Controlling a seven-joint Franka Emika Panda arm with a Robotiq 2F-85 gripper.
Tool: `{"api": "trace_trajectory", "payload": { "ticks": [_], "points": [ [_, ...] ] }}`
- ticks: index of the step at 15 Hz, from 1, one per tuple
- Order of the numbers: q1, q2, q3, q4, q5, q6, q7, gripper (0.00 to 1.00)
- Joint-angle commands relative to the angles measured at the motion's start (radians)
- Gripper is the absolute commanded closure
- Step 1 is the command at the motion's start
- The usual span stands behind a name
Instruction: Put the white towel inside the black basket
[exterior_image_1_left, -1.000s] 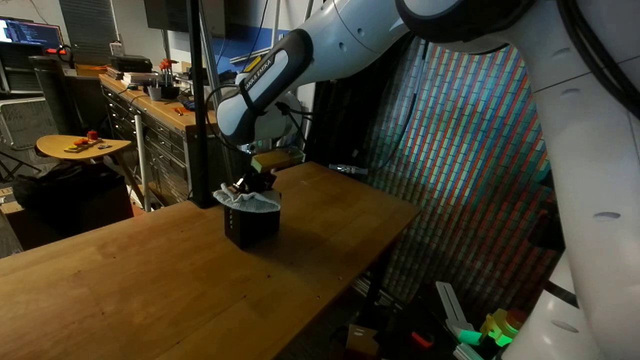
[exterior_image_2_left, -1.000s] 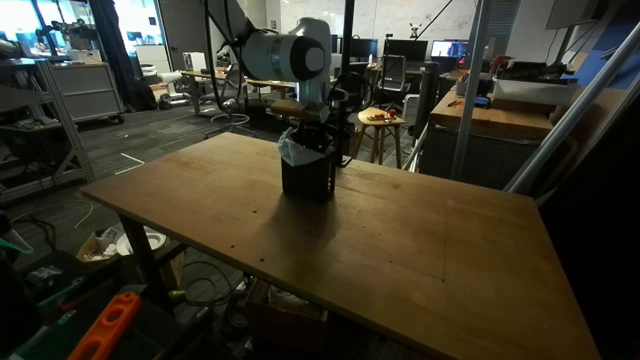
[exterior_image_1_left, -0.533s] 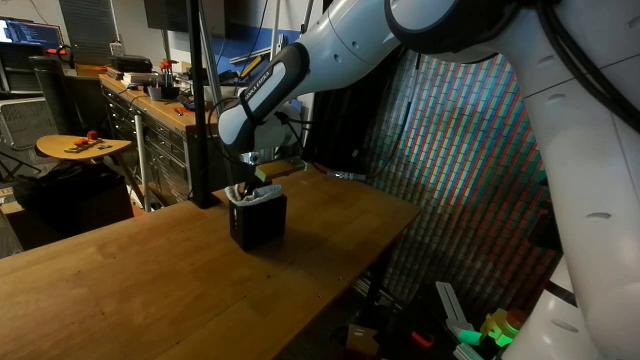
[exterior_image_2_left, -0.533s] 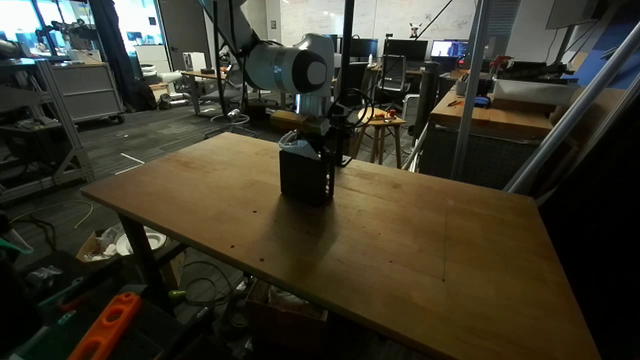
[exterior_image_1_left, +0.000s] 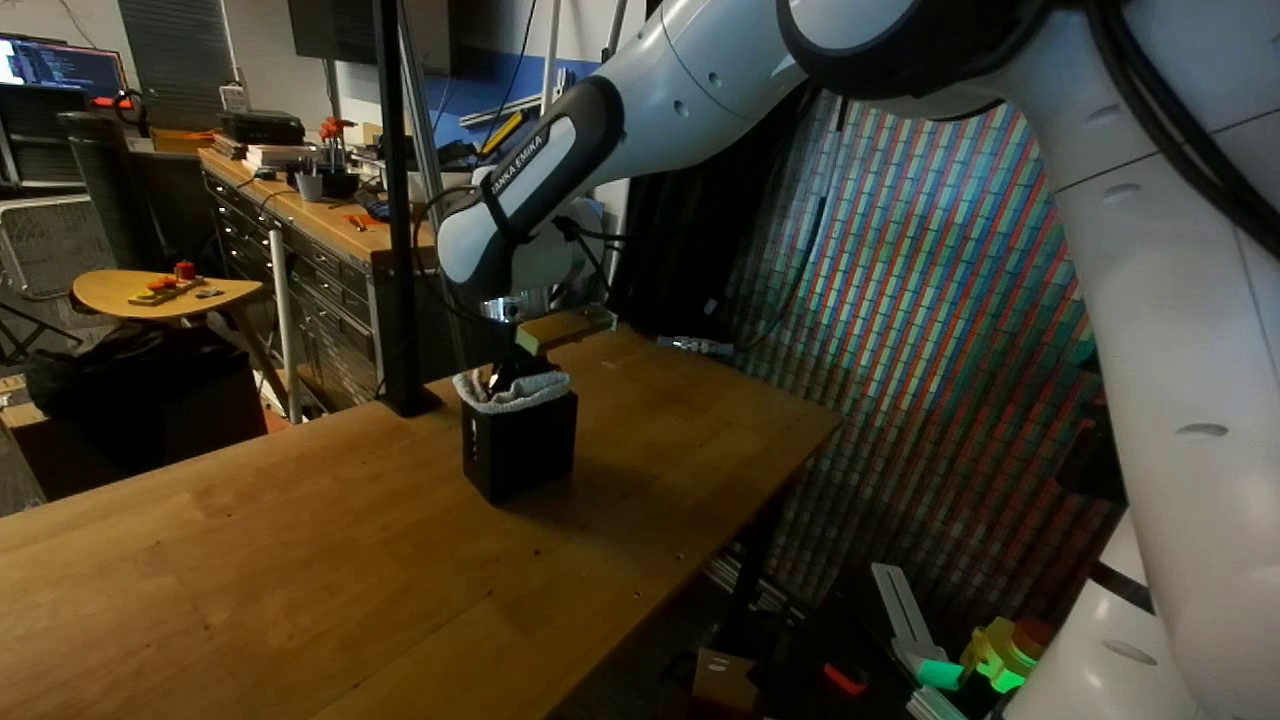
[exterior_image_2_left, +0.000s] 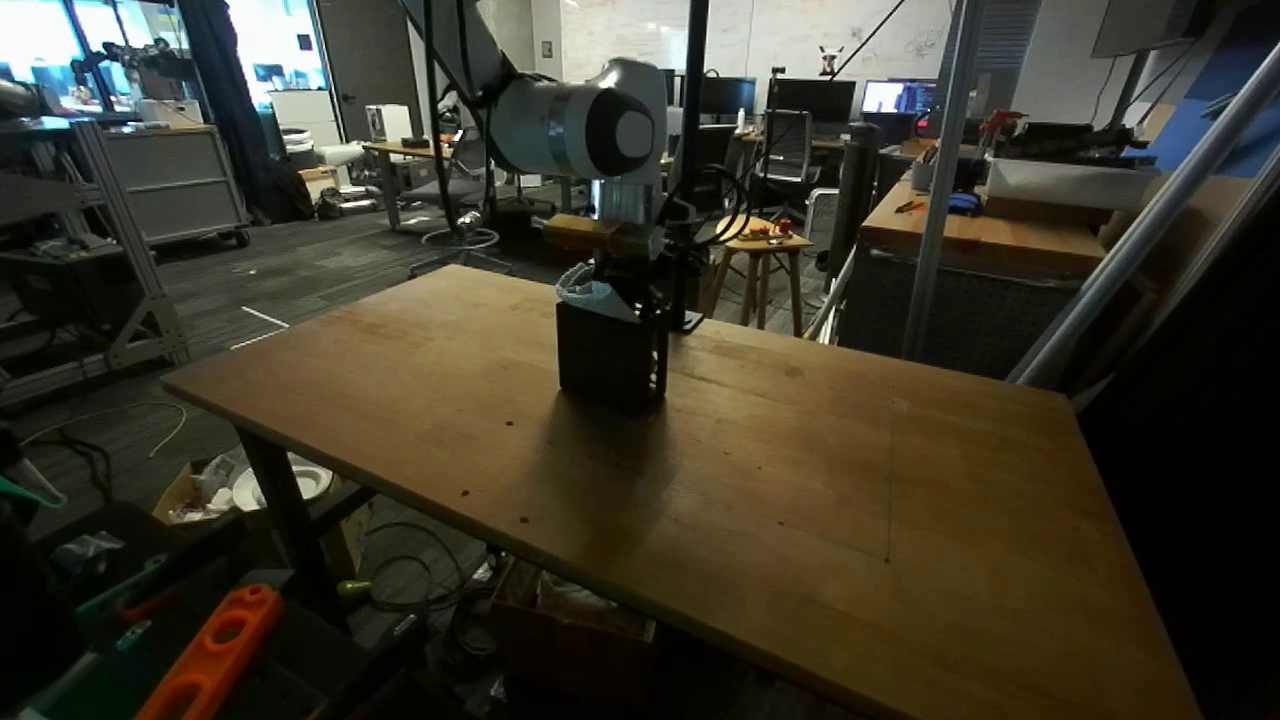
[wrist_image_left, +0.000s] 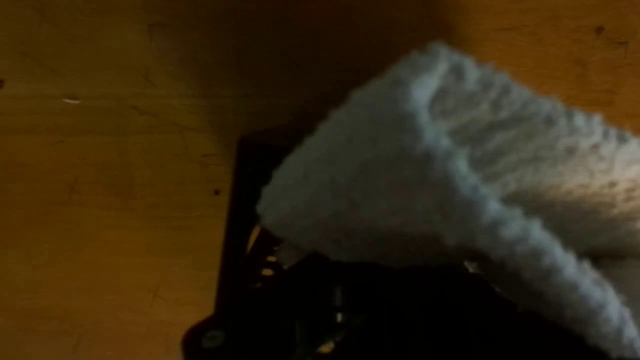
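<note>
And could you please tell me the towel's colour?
The towel is pale grey-white, showing best in the wrist view.

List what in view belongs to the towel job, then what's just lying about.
Belongs to the job:
black basket, standing on the wooden table
white towel, bunched in the basket's mouth, edges above the rim
gripper, reaching down at the towel

Just lying about:
orange piece with holes
small red and yellow items on the stool
brown box below the table's edge

Towel (wrist_image_left: 360, 190) pale grey-white, basket (exterior_image_1_left: 520, 450) plain black, surface (exterior_image_1_left: 300, 570) brown wood grain, arm (exterior_image_1_left: 690, 115) white/black, backdrop (exterior_image_1_left: 890, 330) multicoloured stripes.
</note>
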Motion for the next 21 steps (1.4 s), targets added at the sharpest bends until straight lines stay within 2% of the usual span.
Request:
{"api": "trace_trajectory", "payload": {
  "ticks": [1, 7, 10, 17, 21],
  "points": [
    [0.031, -0.110, -0.017, -0.037, -0.065, 0.001, -0.001, 0.98],
    [0.029, -0.270, 0.001, -0.075, -0.093, 0.036, -0.042, 0.98],
    [0.015, -0.334, 0.016, -0.133, -0.085, 0.069, -0.155, 0.98],
    [-0.017, -0.444, 0.053, -0.320, -0.004, 0.130, -0.508, 0.97],
    [-0.015, -0.475, 0.050, -0.392, 0.037, 0.137, -0.629, 0.97]
  ]
}}
